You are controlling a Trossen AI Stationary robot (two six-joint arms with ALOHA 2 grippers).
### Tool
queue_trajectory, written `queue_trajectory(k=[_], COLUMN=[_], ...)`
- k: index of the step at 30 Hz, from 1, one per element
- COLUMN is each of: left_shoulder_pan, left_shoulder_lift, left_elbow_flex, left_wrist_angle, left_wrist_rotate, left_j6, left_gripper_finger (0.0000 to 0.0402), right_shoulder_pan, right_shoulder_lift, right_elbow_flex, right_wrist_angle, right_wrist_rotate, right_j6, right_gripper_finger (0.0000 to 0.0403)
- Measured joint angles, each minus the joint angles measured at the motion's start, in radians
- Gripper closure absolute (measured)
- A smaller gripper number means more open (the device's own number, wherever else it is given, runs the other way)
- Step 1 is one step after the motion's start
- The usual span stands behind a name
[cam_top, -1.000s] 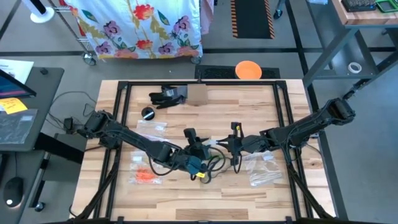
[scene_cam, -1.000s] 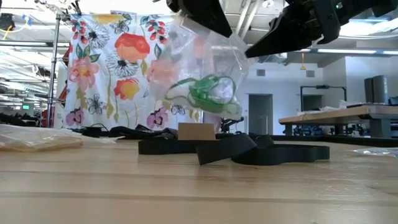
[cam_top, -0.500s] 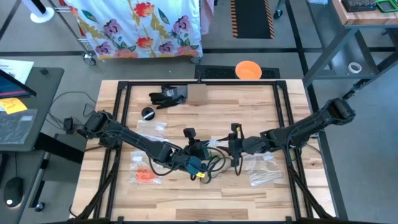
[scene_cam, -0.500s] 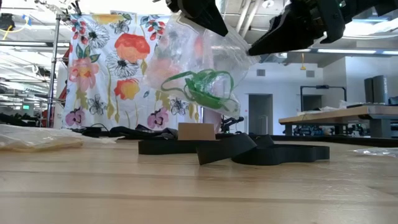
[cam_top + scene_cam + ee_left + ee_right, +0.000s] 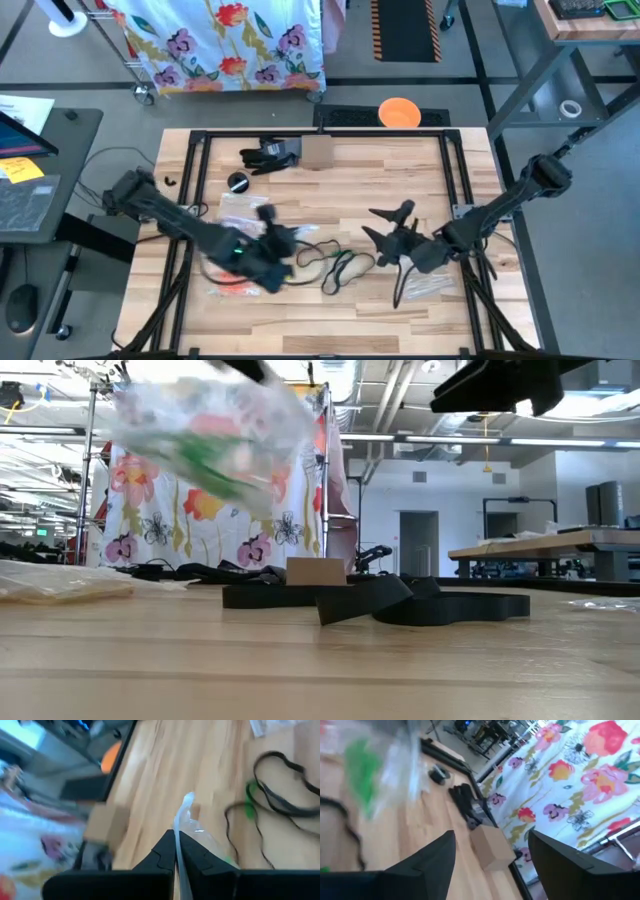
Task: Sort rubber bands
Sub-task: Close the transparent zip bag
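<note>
Black cables, cardboard box, floral cloth

The table top is pale wood with visible plank seams and a smooth, low-sheen finish, framed by matt black metal rails. The bag pinched in the left gripper is thin clear plastic film, glossy and crinkled; green rubber bands show through it. Further clear plastic bags lie flat and shiny. The box is matt brown cardboard. The curtain is printed floral cloth. Cables are smooth black rubber.
</note>
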Motion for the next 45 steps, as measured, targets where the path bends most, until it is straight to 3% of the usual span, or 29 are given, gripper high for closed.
queue_trajectory(k=[4, 6, 10, 15, 18, 21, 23, 28, 36, 45], left_shoulder_pan=[-0.096, -0.163, -0.327, -0.513, -0.593, -0.650, -0.677, -0.693, -0.685, -0.682], left_shoulder_lift=[-0.149, -0.216, -0.329, -0.375, -0.362, -0.353, -0.354, -0.353, -0.352, -0.352], left_elbow_flex=[-0.043, -0.102, -0.258, -0.526, -0.648, -0.708, -0.727, -0.753, -0.893, -0.949], left_wrist_angle=[-0.235, -0.260, -0.145, 0.211, 0.475, 0.719, 0.784, 0.720, 0.689, 0.547], left_wrist_rotate=[0.069, 0.102, 0.131, 0.141, 0.108, 0.014, -0.032, -0.084, -0.071, -0.068], left_j6=[-0.296, -0.432, -0.644, -0.857, -0.894, -0.798, -0.757, -0.923, -1.170, -1.148], left_gripper_finger=[0.0401, 0.0401, 0.0401, 0.0401, 0.0401, 0.0401, 0.0401, 0.0401, 0.0401, 0.0396], right_shoulder_pan=[0.007, 0.005, -0.021, -0.070, -0.112, -0.163, -0.197, -0.259, -0.274, -0.246], right_shoulder_lift=[-0.004, -0.004, -0.004, -0.004, -0.004, -0.004, -0.004, -0.004, -0.004, -0.003], right_elbow_flex=[0.000, 0.000, 0.000, 0.000, 0.000, 0.000, 0.000, -0.001, -0.001, -0.001], right_wrist_angle=[-0.036, -0.047, -0.056, -0.080, -0.082, -0.082, -0.083, -0.086, -0.135, -0.150], right_wrist_rotate=[-0.001, -0.020, -0.087, -0.141, -0.174, -0.236, -0.284, -0.361, -0.364, -0.365], right_j6=[0.054, 0.076, 0.119, 0.147, 0.147, 0.148, 0.148, 0.147, 0.182, 0.207], right_gripper_finger=[0.0167, 0.0168, 0.0168, 0.0168, 0.0168, 0.0168, 0.0168, 0.0168, 0.0168, 0.0168])
